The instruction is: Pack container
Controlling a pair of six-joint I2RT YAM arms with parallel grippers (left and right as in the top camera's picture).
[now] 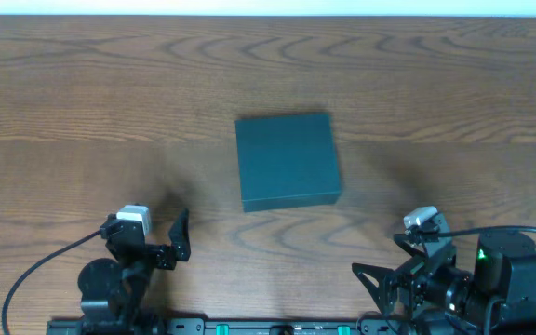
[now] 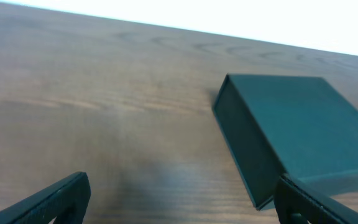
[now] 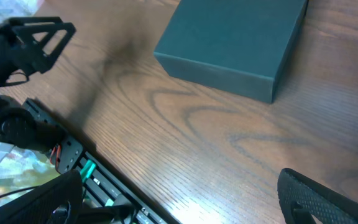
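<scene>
Wood table (image 1: 63, 84); we log container (image 1: 287, 160) ahead between left gripper (image 2: 183, 186) and right gripper (image 3: 179, 180), both agape, empty; left nearer.

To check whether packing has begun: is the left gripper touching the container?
Apart. The overhead view shows a plain stretch of bare wood between the left gripper and the container.

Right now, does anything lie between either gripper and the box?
Nothing visible does. Only bare wooden table lies between the box and the left gripper, and likewise the right gripper. Both sets of jaws stand open and empty.
</scene>
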